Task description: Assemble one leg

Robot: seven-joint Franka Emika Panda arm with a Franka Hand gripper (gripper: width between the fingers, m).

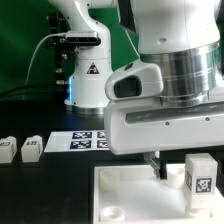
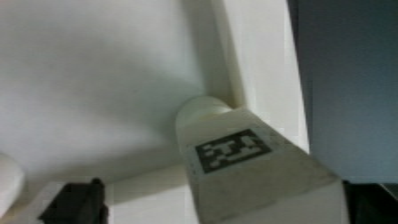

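A leg [image 1: 200, 178], a small white block with a black-and-white tag, stands upright at the corner of the large white plate [image 1: 125, 195] on the exterior view's right. In the wrist view the leg [image 2: 231, 150] rises between my dark fingers [image 2: 75, 200], its foot at the plate's [image 2: 89, 90] corner. My gripper [image 2: 222, 205] is open around it: one finger stands well clear of the leg, the other is close to its side. In the exterior view my gripper [image 1: 172, 166] hangs low over the plate beside the leg. Two more legs [image 1: 32, 148] lie at the left.
The marker board [image 1: 85, 142] lies on the dark table behind the plate. A second robot base [image 1: 85, 80] with cables stands at the back. In the wrist view the dark table [image 2: 347, 60] runs along the plate's raised edge.
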